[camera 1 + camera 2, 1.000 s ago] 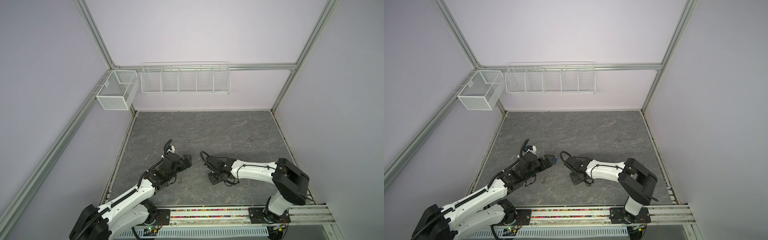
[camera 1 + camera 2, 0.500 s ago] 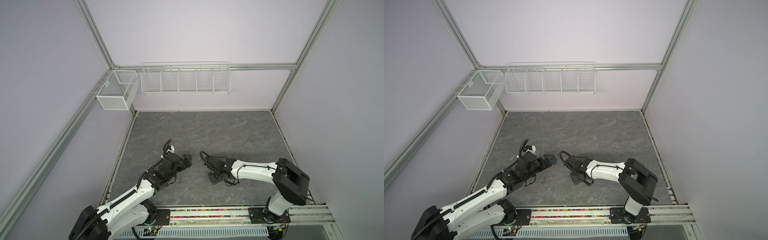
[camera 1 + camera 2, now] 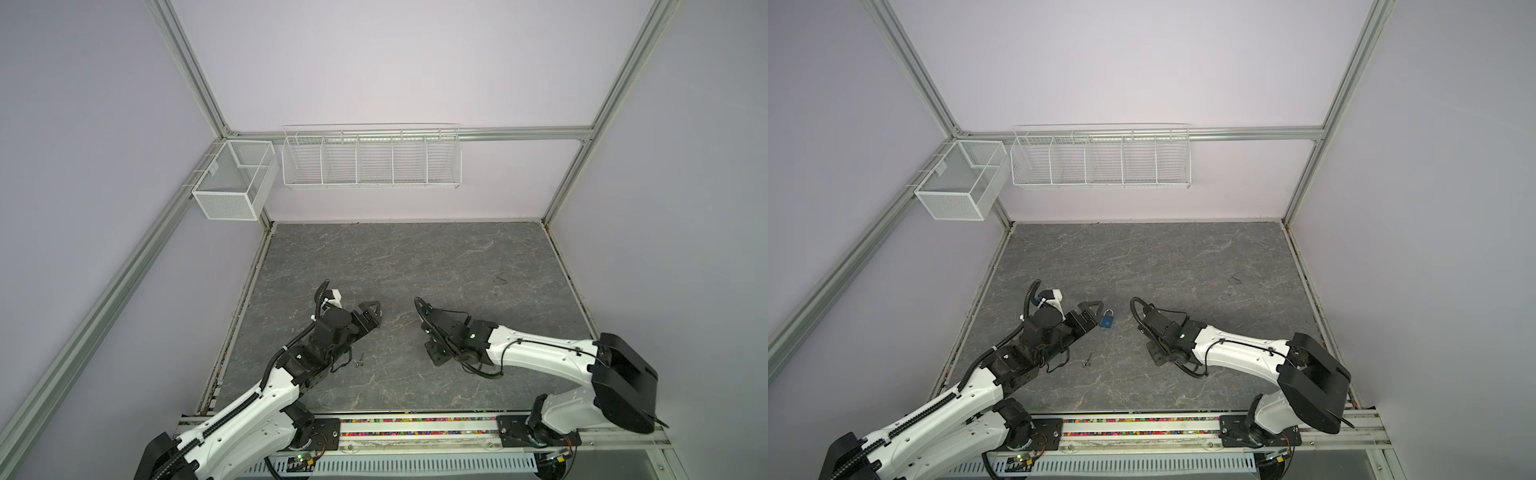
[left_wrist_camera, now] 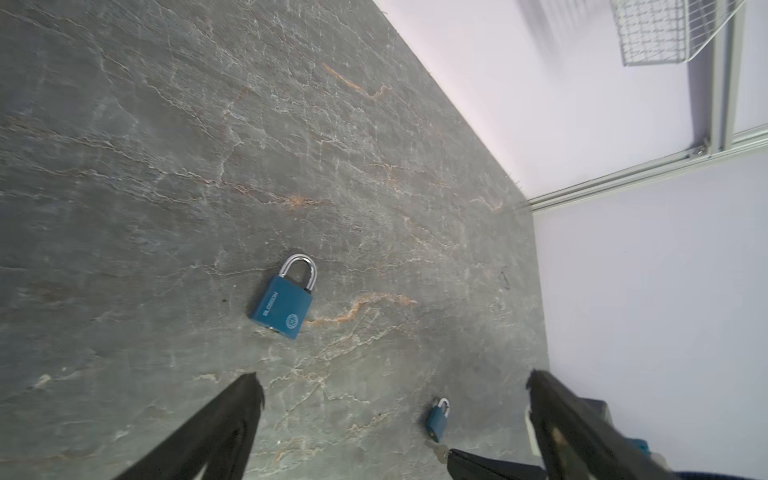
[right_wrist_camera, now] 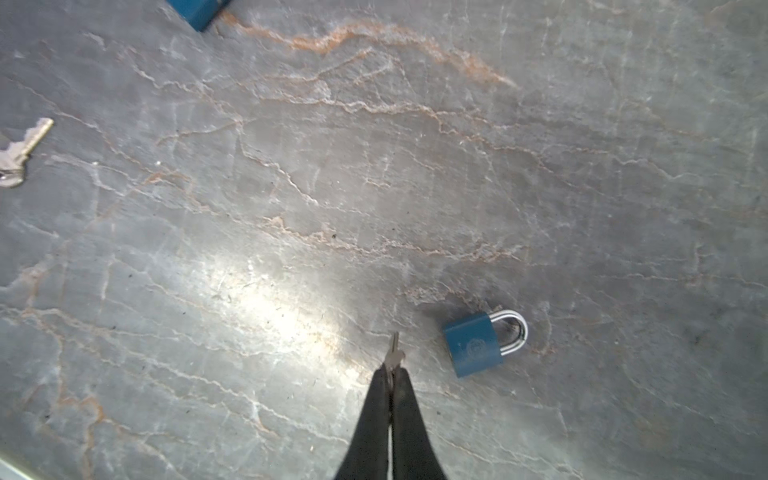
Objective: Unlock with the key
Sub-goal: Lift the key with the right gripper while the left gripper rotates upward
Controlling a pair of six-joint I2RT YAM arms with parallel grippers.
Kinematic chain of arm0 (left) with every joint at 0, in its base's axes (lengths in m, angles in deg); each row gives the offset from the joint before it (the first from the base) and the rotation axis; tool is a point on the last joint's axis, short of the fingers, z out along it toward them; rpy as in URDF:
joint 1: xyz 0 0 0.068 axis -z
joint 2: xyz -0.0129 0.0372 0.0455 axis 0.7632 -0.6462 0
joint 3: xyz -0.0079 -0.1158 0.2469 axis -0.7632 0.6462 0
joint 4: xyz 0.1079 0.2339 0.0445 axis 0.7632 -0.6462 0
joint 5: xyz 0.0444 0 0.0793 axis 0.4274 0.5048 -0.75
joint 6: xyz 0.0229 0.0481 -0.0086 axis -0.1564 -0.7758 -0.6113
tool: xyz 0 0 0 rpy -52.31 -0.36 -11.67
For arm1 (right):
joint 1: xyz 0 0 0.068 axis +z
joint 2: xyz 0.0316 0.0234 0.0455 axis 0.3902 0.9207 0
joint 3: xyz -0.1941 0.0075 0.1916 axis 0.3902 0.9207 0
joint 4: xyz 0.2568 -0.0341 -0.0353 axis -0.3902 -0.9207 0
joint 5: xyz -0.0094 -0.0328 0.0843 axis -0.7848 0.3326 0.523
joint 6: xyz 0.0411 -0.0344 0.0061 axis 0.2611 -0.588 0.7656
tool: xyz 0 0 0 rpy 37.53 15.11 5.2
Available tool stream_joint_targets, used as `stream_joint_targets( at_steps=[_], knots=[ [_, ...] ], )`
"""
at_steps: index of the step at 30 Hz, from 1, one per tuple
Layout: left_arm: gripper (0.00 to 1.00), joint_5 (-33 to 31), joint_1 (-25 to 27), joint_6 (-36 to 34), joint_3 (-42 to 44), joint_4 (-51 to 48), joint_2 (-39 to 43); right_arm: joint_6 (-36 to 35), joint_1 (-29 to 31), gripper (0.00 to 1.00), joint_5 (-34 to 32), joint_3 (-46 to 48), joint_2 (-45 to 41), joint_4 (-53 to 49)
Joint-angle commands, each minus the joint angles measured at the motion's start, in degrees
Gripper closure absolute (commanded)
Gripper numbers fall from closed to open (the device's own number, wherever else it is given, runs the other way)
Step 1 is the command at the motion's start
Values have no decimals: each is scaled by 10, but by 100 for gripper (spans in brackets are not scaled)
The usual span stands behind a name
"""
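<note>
You can read one word here. It runs in pale letters along the blue padlock (image 4: 282,302) and looks like "BLOSSOM", but the last letters are hard to make out. Right beside that word, on the same padlock, sits a round stamp (image 4: 292,321), too small to read. The second blue padlock (image 5: 473,345), lying near the first one, has a faint round mark too, and it is too blurry to read.

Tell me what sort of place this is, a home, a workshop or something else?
Probably a robotics lab test cell, not a home: a left arm and a right arm mounted on a rail, an aluminium frame enclosing them, and a blue padlock laid out on the tabletop.
</note>
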Motion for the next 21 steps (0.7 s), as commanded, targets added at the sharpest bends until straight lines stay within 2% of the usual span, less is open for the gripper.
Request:
stream_joint_targets(
  at_steps=[1, 8, 14, 21],
  knots=[
    [1, 6, 6, 57, 3, 24, 11, -14, 3, 94, -9, 10, -39, 16],
    [0, 59, 24, 116, -18, 87, -32, -4, 2, 94, -20, 5, -113, 12],
    [1, 65, 62, 148, -38, 162, -84, 17, 1, 94, -16, 4, -166, 37],
    [8, 91, 76, 201, -50, 261, -152, 32, 1, 94, -7, -4, -184, 94]
  ],
)
